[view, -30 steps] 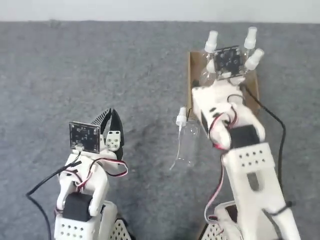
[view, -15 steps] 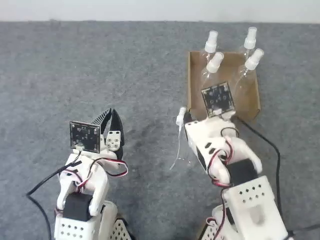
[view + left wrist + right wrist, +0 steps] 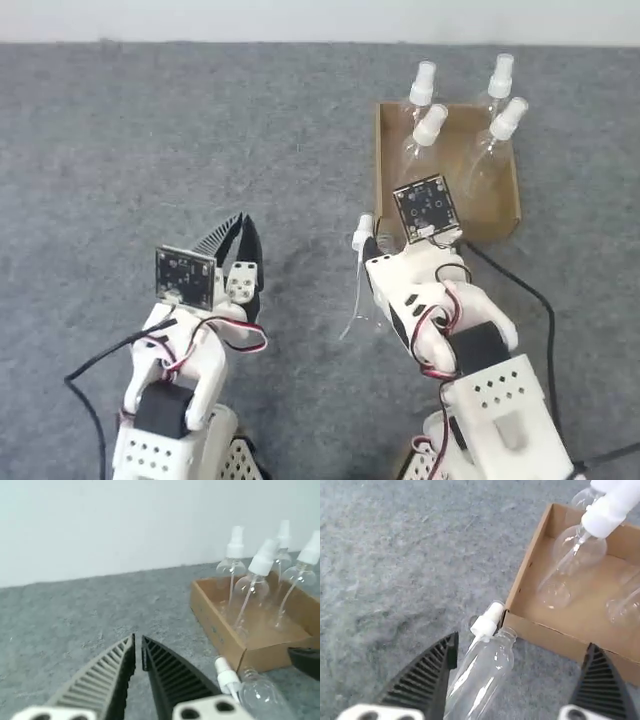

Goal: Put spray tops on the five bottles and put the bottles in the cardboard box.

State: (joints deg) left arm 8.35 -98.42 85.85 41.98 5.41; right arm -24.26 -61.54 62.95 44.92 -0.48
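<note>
Several clear bottles with white spray tops (image 3: pixel 430 122) stand in the cardboard box (image 3: pixel 380 160) at the far right; the left wrist view shows them (image 3: pixel 250 582) in the box (image 3: pixel 216 628) too. One more bottle (image 3: pixel 482 672) lies on the carpet just outside the box's near-left corner, its open neck pointing at the box and its spray top loose beside it. My right gripper (image 3: pixel 520 652) is open wide, with this lying bottle (image 3: pixel 257 692) between its fingers and not touched. My left gripper (image 3: pixel 138 645) hovers shut and empty over the carpet (image 3: pixel 243 232), left of the bottle.
Grey carpet covers the table, with a white wall along the far edge. The right arm (image 3: pixel 440 310) overhangs most of the lying bottle. One dark right finger (image 3: pixel 305 659) shows near the box's corner. Open carpet stretches to the left and far left.
My right arm has pulled back from over the box to above the lying bottle. My left arm has shifted slightly right.
</note>
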